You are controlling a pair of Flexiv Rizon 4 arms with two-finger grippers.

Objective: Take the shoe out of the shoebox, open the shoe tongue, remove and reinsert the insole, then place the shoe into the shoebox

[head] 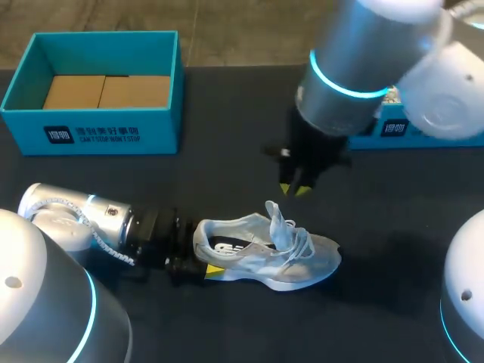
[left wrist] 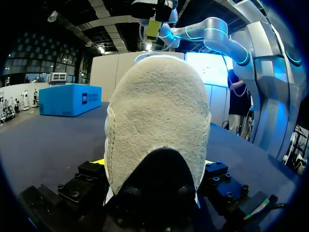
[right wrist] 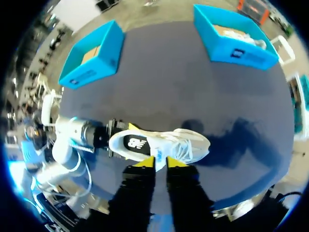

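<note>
Your left arm [head: 57,223] and right arm [head: 370,45] are silver-grey cylinders ringed by glowing cyan bands [head: 344,85]. A coiled white cable [head: 113,252] wraps the wrist behind the left gripper [head: 206,253], its black body screw-studded. The right gripper [head: 295,189] is black too; both have yellow fingertips [head: 215,270].

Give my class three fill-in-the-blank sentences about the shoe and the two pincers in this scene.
1. The shoe stands upright on the ___.
2. The left pincer grips the shoe at its ___.
3. The right pincer hangs ___ the shoe, not touching it.

Missing words: table; heel; above
</note>
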